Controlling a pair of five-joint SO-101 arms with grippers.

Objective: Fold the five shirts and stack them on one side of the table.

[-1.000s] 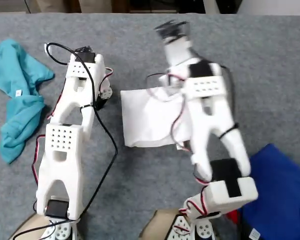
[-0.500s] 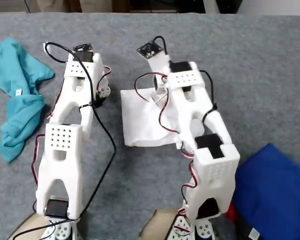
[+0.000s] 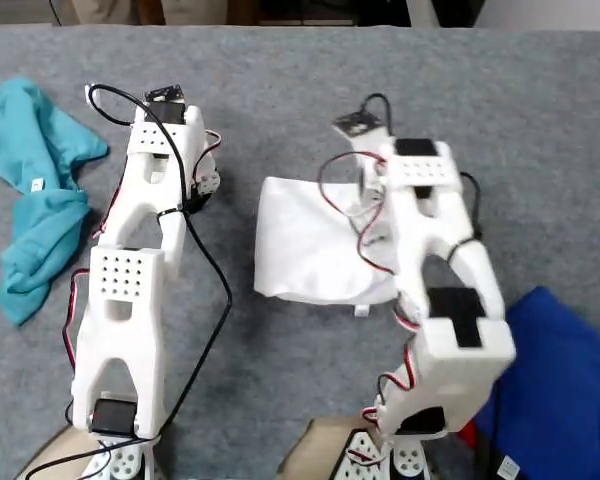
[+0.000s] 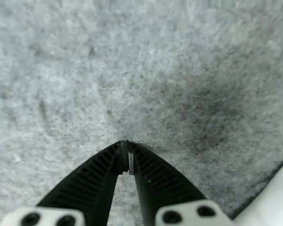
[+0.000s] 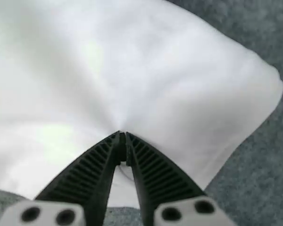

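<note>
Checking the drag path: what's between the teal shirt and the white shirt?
In the high view the left arm stands between the teal shirt and the white shirt, its black cable looping beside it over the grey table cover.

The left arm [image 3: 120, 290], at the frame's left, is white plastic with a grid of holes and a long black cable looping beside it. The right arm [image 3: 430, 215] is white with black servo blocks and thin red wires. The left end effector [image 4: 125, 149] and right end effector [image 5: 121, 137] have black ribbed fingers [image 4: 92, 174] on white, screw-holed bases.
</note>
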